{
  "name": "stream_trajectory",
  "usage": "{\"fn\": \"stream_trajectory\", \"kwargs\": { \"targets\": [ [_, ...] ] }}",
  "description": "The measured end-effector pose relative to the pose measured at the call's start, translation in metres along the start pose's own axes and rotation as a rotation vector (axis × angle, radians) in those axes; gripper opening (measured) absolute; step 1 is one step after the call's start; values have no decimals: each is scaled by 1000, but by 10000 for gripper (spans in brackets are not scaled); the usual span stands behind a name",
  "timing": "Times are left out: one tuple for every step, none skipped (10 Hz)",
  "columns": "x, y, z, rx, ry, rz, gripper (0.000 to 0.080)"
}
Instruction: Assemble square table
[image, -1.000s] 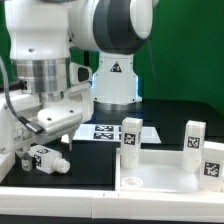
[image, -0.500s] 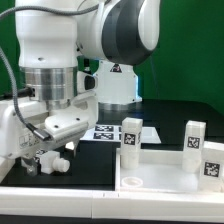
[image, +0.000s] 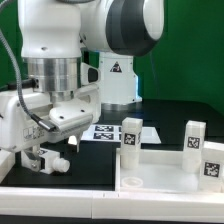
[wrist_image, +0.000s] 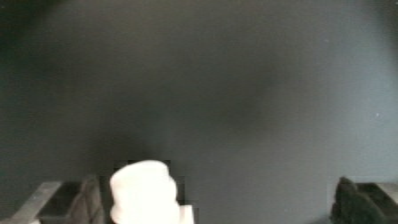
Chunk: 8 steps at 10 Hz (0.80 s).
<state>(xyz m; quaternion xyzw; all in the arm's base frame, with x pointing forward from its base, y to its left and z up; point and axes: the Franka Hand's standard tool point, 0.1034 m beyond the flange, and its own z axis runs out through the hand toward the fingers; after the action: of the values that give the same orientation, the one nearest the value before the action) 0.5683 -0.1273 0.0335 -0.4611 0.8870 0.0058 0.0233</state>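
The white square table top (image: 160, 172) lies at the exterior view's right with three tagged legs standing upright on it (image: 131, 133), (image: 193, 136), (image: 212, 160). A fourth white leg (image: 53, 160) lies on its side on the black table at the exterior view's left. My gripper (image: 44, 152) hangs low over that leg. In the wrist view the leg (wrist_image: 148, 196) sits between the open jaws, close beside one finger (wrist_image: 64, 204) and well apart from the other. My gripper (wrist_image: 214, 206) holds nothing.
The marker board (image: 101, 132) lies flat behind the table top. The robot's white base (image: 115, 80) stands at the back. A long white rail (image: 70, 190) runs along the front edge. White rig parts (image: 10, 125) stand at the exterior view's far left.
My arm has turned and shifted slightly over the lying leg. The leg, once plainly in view with its tag, is now partly covered by the gripper.
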Motion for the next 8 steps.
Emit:
{"fn": "stream_trajectory", "kwargs": {
  "targets": [
    [6,4,-3,-2,-8,13,649],
    [18,12,2,-3,2,13,649],
    [32,23,12,-12,23,17,649],
    [39,26,19,-21,38,22,649],
    [38,27,25,-27,48,18,649],
    [36,27,27,-26,50,13,649],
    [37,27,27,-26,50,13,637],
    [37,27,27,-27,51,13,637]
  ]
}}
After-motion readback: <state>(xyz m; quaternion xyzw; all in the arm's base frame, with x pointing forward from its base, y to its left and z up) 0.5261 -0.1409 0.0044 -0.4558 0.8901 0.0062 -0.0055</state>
